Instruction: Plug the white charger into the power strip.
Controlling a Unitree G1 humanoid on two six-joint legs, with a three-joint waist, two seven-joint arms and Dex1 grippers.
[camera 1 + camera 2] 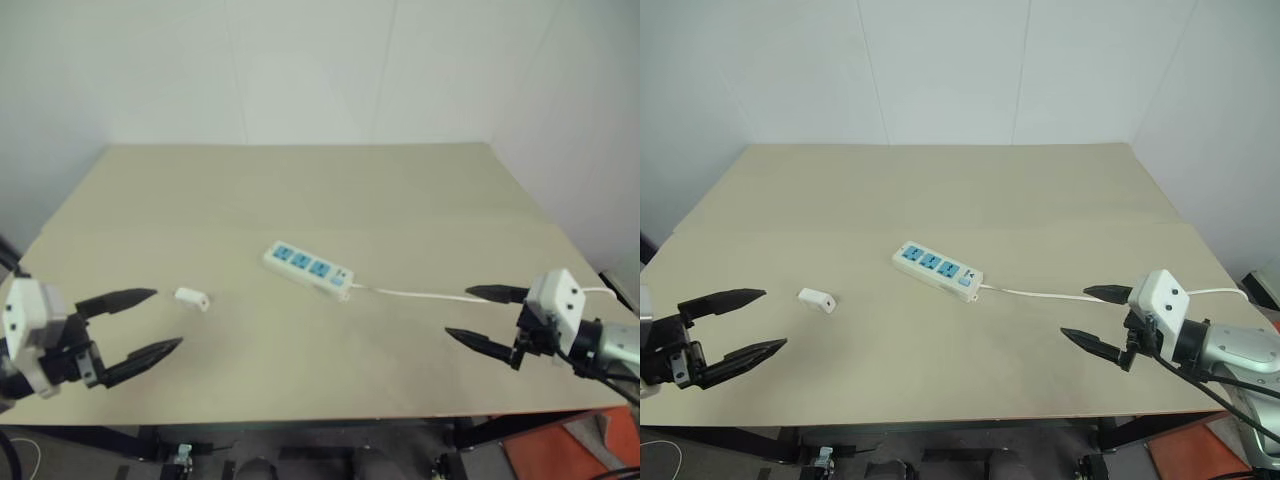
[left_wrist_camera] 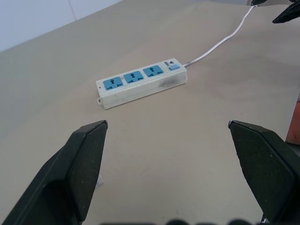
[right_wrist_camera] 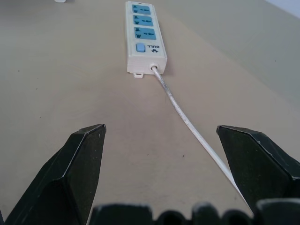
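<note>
Since both end effectors, left (image 1: pixel 130 322) and right (image 1: pixel 1096 315), hang spread and empty, you'd pinch the light, rigid, slick charger (image 1: pixel 191 297) across its flat sides, lying just left of the strip (image 1: pixel 309 269) mid-surface.

The white charger (image 1: pixel 192 297), a small boxy adapter, lies flat on the table, unplugged, well apart from the power strip (image 1: pixel 309 269), a white bar lying diagonally mid-table with three empty blue sockets facing up
</note>
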